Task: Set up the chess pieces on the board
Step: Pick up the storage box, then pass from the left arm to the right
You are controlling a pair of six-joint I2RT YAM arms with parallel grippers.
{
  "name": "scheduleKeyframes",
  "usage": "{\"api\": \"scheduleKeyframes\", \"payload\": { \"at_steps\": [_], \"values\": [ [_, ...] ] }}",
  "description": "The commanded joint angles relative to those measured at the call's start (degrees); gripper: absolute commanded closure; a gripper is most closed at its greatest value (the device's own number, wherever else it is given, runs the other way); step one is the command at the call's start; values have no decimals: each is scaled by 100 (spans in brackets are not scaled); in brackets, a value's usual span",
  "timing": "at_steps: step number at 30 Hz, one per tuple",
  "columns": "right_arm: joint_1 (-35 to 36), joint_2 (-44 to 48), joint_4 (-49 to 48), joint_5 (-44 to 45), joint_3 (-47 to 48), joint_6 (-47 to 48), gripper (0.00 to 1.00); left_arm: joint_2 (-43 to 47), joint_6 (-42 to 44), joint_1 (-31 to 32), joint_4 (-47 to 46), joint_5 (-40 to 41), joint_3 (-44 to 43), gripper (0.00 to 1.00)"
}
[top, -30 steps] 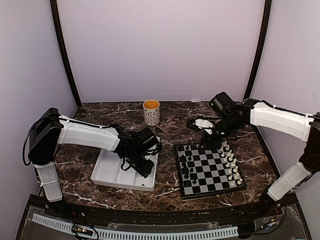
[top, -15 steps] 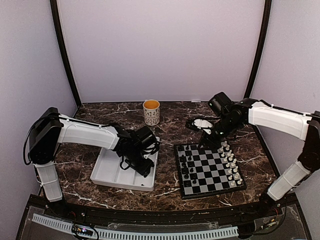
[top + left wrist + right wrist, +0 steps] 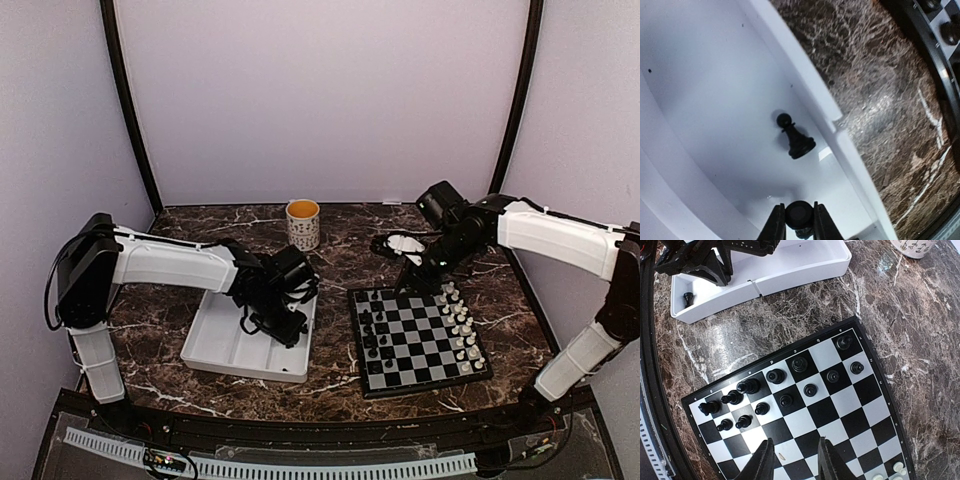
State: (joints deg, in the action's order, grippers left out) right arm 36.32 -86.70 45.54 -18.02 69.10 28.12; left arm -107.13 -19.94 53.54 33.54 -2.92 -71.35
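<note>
Black plastic sits pinched in the left tool (image 3: 799,224), its jaws closed on a black chess piece (image 3: 799,213) inside the white tray (image 3: 700,75), near a loose black pawn (image 3: 794,136). The right tool (image 3: 792,460) hangs half open and empty above the board (image 3: 826,413), which lies on the marble tabletop (image 3: 920,315) beside the tray.

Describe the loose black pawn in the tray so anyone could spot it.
Left of the board sits a white tray. In its compartment nearest the board are three black pieces: the loose pawn sits free; another is pinched in the left end effector, and one more lies near the tray's front end.
</note>
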Motion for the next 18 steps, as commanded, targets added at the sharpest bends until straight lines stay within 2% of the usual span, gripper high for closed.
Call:
{"api": "scheduleKeyframes", "payload": {
  "at_steps": [1,5,7,10,13,18],
  "values": [
    [-21,177,-1,-38,335,-60,68,596,-167,-122,174,59,-409,88],
    [-28,191,-177,-202,531,-159,68,1143,-410,-253,-122,204,-444,89],
    [-28,247,-531,-259,562,-354,67,1499,-636,-322,-671,309,-301,90],
    [-64,151,-1010,-376,851,-797,66,2018,-1144,-411,-1978,475,-16,92],
    [-125,-141,-1431,-930,1259,-1284,66,2210,-1558,-446,-3126,625,158,93],
    [-134,-641,-2247,-1667,1842,-2175,62,2289,-2148,-456,-4458,722,337,93]
  ]
}}
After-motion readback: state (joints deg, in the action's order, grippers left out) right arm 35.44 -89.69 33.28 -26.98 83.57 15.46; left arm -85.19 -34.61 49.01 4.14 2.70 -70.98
